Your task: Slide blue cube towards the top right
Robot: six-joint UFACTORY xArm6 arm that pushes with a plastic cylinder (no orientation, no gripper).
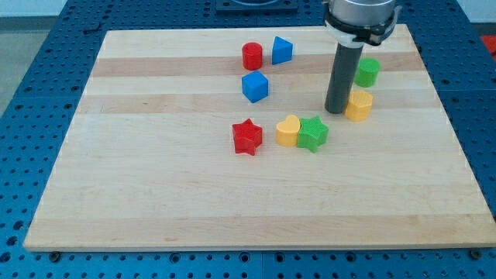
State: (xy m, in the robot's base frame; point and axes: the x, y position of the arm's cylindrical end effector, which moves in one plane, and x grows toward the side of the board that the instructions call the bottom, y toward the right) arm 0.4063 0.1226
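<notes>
My tip (pixel 336 110) stands upright on the board (pixel 155 201), bare and clamping nothing. It touches the yellow block (pixel 359 105), well right of the blue cube (pixel 254 87)

A straight, smooth dark grey cylindrical rod hangs from a wider round collar of pale silver with a black ring beneath it, its matte surface plain and unmarked, ending in my tip (pixel 338 111), blunt and flat
</notes>
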